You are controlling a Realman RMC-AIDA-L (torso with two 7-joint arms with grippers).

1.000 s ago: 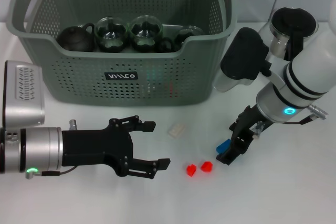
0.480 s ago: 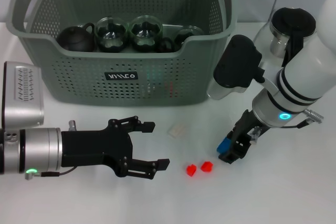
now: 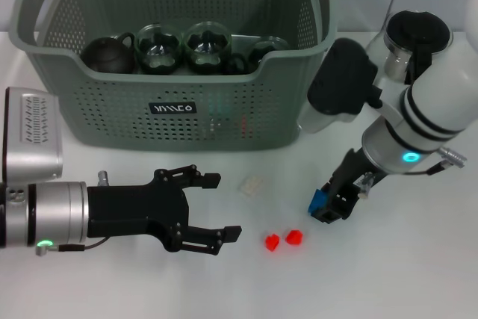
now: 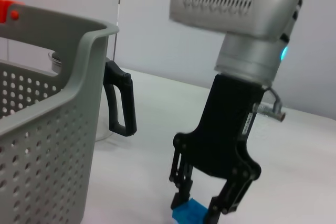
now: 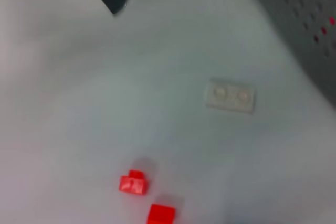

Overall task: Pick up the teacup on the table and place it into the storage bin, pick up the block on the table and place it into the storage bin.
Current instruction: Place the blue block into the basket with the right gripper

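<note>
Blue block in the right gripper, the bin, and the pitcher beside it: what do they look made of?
Blue block, held by the right gripper: likely hard moulded plastic, given its saturated colour and crisp edges. Bin: matte grey-green plastic, with perforated moulded walls. Pitcher: apparently clear glass body, see-through, under a glossy black lid, probably plastic. Left gripper is held open above the table.

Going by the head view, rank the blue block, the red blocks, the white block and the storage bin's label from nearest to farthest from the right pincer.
1. Blue block: gripped in the right pincer.
2. Red blocks: on the table just toward the robot's left; the two are too close together to separate.
3. White block: farther left, before the bin.
4. Label: on the storage bin front wall, farthest.
</note>
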